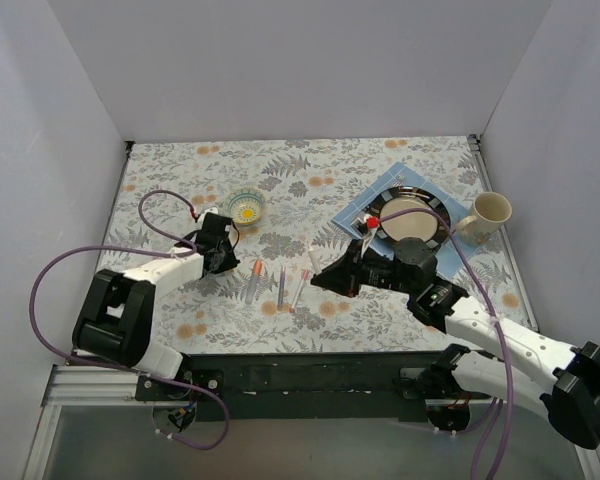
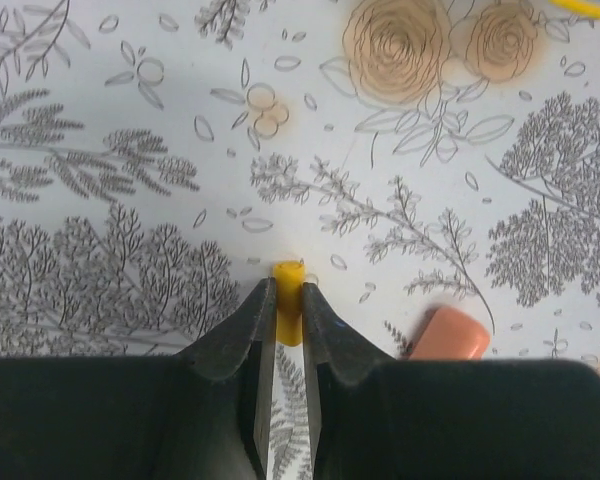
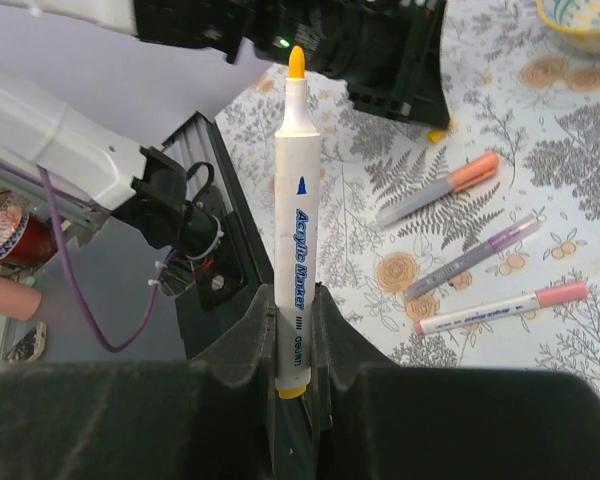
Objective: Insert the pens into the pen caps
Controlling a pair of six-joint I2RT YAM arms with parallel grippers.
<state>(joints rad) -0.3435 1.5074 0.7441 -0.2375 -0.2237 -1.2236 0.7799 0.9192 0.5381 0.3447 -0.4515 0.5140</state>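
**Desk:** Status? Start on the L side.

**Me:** My L gripper (image 2: pixel 288 292) is pinched narrow on a yellow cap (image 2: pixel 287 272). The cap's end pokes out past the fingertips, over the floral table (image 1: pixel 310 165). Can't tell if it touches the surface. On top cam a small bowl (image 1: pixel 246 206) sits just beyond that gripper.

**Desk:** Loose pens?

**Me:** I count three lying on the table btwn the arms, roughly parallel, all capped. L to R they're the orange-capped pen (image 1: pixel 255 280), purple pen (image 1: pixel 281 285) and pink-capped pen (image 1: pixel 300 288). They're near each other, and as far as I can see none are touching.

**Desk:** R side?

**Me:** My R gripper (image 3: pixel 295 300) is clamped on the lower barrel of a white pen (image 3: pixel 298 200) marked "Acrylic Marker". Its bare yellow tip points away from the wrist cam, toward the L gripper. Tip and yellow cap are apart. On top cam the R gripper sits just R of the pink-capped pen.

**Desk:** Further R?

**Me:** There's a plate (image 1: pixel 420 193) on a blue cloth (image 1: pixel 385 185), with a mug (image 1: pixel 487 215) beside it near the table's R edge.
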